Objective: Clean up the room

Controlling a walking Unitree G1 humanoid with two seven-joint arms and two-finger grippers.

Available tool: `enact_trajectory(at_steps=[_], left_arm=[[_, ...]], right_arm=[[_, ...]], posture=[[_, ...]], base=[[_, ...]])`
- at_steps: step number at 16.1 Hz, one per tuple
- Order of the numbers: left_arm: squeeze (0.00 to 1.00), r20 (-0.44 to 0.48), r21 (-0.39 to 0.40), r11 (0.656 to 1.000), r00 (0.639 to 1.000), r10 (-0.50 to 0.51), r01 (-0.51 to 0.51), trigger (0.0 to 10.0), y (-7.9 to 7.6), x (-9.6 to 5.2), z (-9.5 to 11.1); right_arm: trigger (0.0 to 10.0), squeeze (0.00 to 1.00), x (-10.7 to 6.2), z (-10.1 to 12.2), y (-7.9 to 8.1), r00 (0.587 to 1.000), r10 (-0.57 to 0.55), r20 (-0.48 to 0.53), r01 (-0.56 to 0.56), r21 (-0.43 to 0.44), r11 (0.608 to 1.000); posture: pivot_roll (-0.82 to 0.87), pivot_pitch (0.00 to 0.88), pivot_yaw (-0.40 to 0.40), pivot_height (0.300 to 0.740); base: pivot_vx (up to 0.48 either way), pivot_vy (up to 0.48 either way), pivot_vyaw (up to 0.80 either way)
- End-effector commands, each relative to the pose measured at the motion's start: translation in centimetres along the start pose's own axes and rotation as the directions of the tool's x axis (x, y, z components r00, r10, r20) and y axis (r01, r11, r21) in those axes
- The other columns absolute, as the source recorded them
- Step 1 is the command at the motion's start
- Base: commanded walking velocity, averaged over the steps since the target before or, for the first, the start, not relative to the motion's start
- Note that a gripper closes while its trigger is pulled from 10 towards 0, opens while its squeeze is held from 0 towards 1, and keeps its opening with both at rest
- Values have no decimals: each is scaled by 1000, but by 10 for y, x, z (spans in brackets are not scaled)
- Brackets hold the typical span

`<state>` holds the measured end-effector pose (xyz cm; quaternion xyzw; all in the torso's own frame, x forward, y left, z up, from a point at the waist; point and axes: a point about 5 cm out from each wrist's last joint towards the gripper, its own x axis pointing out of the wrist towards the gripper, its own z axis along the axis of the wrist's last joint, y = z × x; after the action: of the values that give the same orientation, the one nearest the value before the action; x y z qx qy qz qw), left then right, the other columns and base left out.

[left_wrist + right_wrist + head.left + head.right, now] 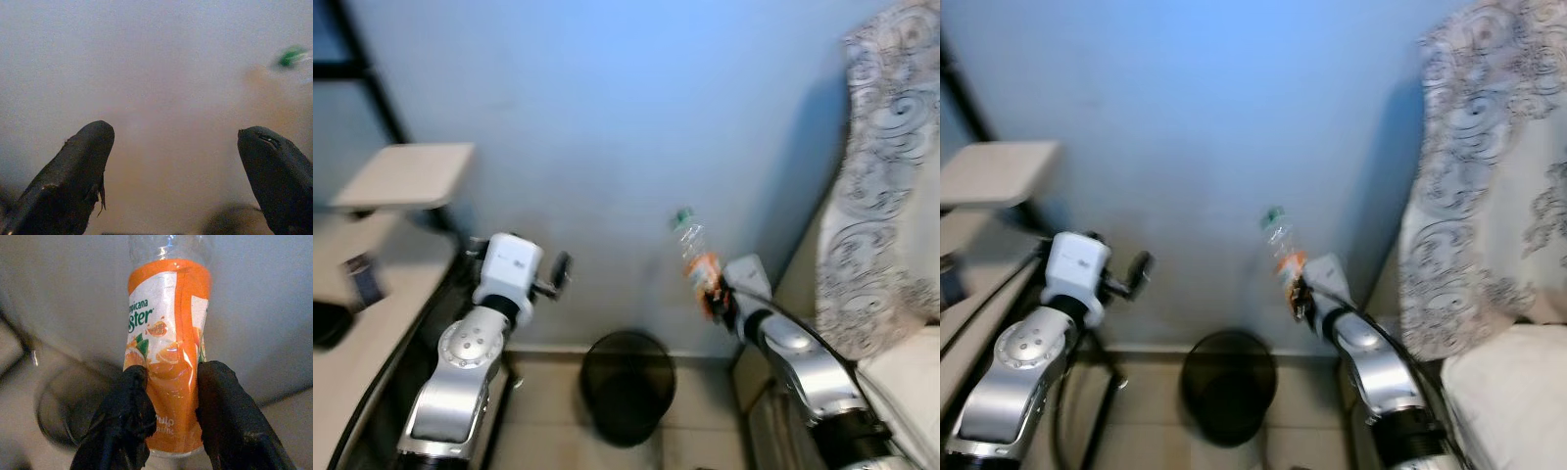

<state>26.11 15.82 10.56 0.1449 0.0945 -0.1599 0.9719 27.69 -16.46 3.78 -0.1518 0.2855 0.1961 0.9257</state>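
Clear orange-labelled bottle (pixel 168 357), green-capped, upright above black bin (pixel 627 385).

The orange label of the plastic bottle (pixel 168 357) carries the only legible print. Near its upper edge, cut off at the label's left side, stand "opicana" and below it larger letters "ster". At the lower edge, between the fingers (pixel 122 426) of the right gripper (pixel 168 418), partial words read "pulp" and "drink". Nothing else is readable.
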Motion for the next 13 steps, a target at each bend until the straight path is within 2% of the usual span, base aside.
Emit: enact_trajectory(at_steps=[1, 2, 4, 6, 7, 10, 13], left_arm=[[0, -56, 56, 990, 990, -129, 132, 10000, -12, -4, -9], [0, -121, 107, 968, 969, -215, 228, 10000, -14, -8, -20], [0, -177, 130, 950, 949, -259, 284, 10000, -11, -9, -28], [0, -276, 179, 901, 899, -339, 394, 10000, -10, -11, -38], [0, -310, 194, 870, 870, -385, 454, 10000, -10, -13, -41], [0, -334, 204, 844, 846, -417, 496, 10000, -8, -13, -41], [0, -347, 205, 833, 833, -430, 515, 10000, -7, -14, -43]], right_arm=[[10000, 0, 2, -10, 12, 993, 97, -73, -104, -87, 991], [10000, 0, 6, -14, 14, 989, 111, -100, -129, -189, 973], [10000, 0, 17, -13, 14, 993, 82, -89, -95, -157, 983], [10000, 0, 30, -15, 26, 987, 100, -129, -122, -177, 977], [10000, 0, 37, -15, 35, 980, 127, -152, -151, -158, 976], [10000, 0, 47, -12, 45, 976, 138, -167, -165, -164, 972], [10000, 0, 55, 2, 53, 980, 137, -141, -157, -143, 977]], posture=[[59, 0, 20, 740], [54, 0, 16, 740], [56, 0, 9, 740], [59, 0, 1, 740], [61, 0, -5, 740], [68, 0, -12, 740], [79, 0, -19, 740]], base=[[0, 0, 0], [0, 0, 0], [0, 0, 0], [0, 0, 0], [0, 0, 0], [0, 0, 0], [0, 0, 0]])
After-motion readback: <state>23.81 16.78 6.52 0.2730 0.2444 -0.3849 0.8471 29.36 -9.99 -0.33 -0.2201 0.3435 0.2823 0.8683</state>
